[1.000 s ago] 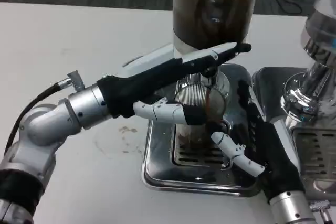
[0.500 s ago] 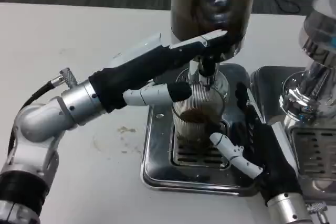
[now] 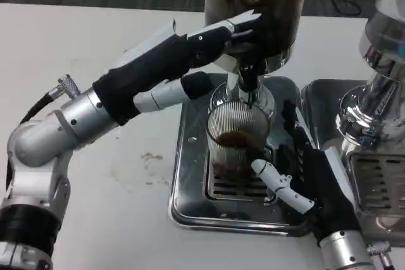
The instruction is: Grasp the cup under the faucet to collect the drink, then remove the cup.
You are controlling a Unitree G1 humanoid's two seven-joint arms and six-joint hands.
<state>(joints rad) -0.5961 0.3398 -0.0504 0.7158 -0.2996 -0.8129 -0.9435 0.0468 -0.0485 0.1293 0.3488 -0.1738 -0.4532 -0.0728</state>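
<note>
While upright under the faucet (image 3: 248, 86), cup (image 3: 237, 140) mouth up, right hand (image 3: 297, 169) beside.

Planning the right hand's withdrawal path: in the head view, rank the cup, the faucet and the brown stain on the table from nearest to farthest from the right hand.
1. The cup, beside the right hand, on the drip tray's grate.
2. The faucet, straight above the cup, under the drink tank.
3. The brown stain, on the white table left of the tray, across from the hand.
</note>
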